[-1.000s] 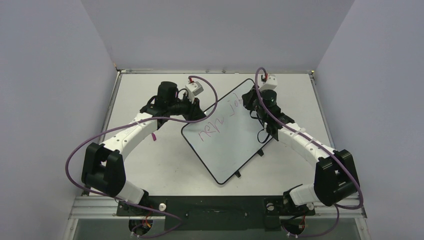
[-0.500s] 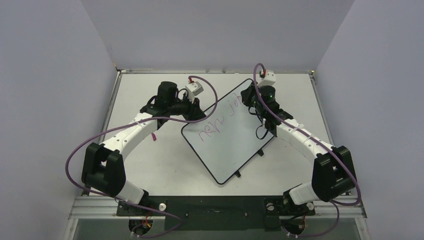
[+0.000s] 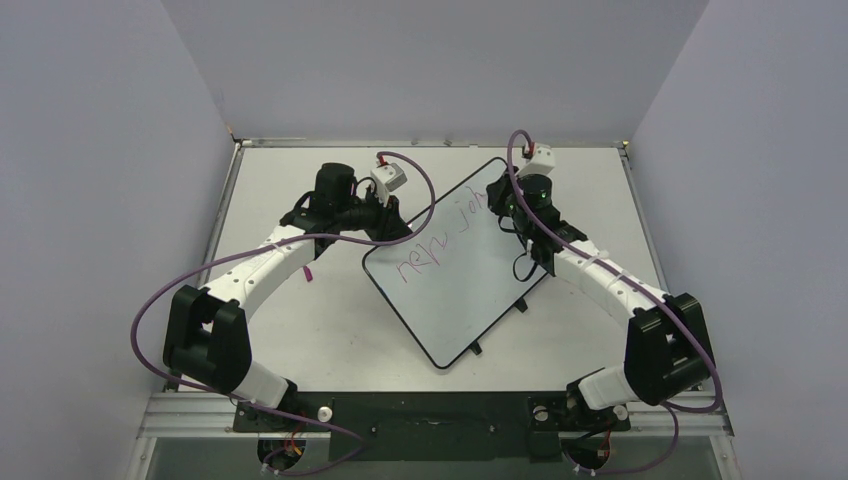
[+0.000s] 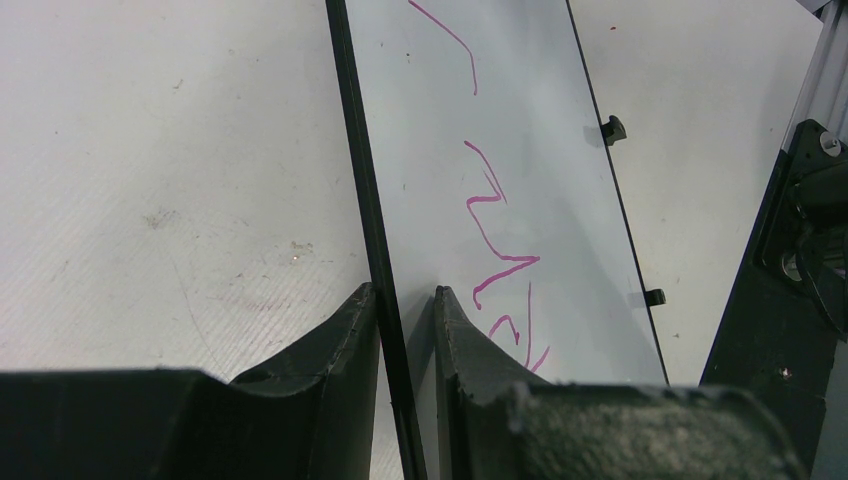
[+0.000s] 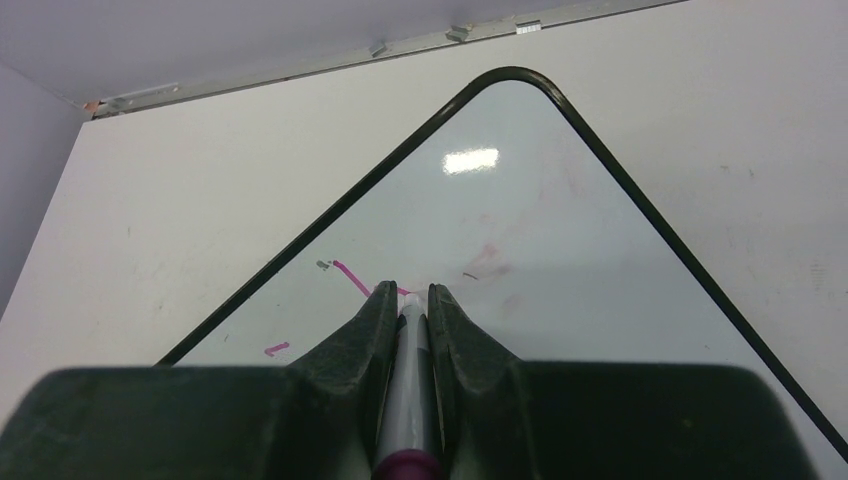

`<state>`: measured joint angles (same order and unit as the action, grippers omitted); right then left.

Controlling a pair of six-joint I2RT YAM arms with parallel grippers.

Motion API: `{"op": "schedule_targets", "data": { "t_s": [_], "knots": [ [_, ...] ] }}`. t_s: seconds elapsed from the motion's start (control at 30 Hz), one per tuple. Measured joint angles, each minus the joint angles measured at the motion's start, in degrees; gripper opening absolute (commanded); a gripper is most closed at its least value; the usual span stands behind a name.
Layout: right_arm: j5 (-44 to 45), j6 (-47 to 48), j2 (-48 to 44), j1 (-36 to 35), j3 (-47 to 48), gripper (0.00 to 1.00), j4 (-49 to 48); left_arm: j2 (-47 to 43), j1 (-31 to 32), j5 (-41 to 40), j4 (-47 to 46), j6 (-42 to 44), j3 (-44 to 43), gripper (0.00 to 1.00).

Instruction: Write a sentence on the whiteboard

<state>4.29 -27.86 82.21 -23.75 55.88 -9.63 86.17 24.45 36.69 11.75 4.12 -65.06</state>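
Right arm has edged slightly toward the far corner of the whiteboard (image 3: 455, 295); the right gripper (image 5: 410, 293) clamps a grey marker (image 5: 408, 390), tip on the board; the pink sentence (image 3: 432, 245) shows two words, probably unfinished; pale walls enclose a scuffed white table (image 3: 300, 320); the board lies diagonally, the left gripper (image 4: 404, 300) pinching its black frame.

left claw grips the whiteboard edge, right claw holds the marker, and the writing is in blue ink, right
No: the writing is pink-magenta, not blue, as the left wrist view shows. The rest holds: the left claw grips the whiteboard edge and the right claw holds the marker.
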Motion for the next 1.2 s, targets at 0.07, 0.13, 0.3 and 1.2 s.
{"op": "schedule_targets", "data": {
  "t_s": [0.07,0.13,0.3,1.2],
  "knots": [
    [0.31,0.04,-0.37,0.11,-0.68,0.0,-0.07,0.0,0.0,0.02,0.0,0.0,0.0,0.0],
    [0.61,0.13,-0.76,0.15,-1.27,0.0,-0.07,0.0,0.0,0.02,0.0,0.0,0.0,0.0],
    [1.29,0.15,-1.86,0.2,-2.75,0.0,0.0,0.0,0.0,0.02,0.0,0.02,0.0,0.0],
    [-6.4,-1.84,-5.64,0.13,-6.32,0.0,-0.87,0.0,0.0,0.48,-0.28,0.02,0.0,0.0]
  ]
}}
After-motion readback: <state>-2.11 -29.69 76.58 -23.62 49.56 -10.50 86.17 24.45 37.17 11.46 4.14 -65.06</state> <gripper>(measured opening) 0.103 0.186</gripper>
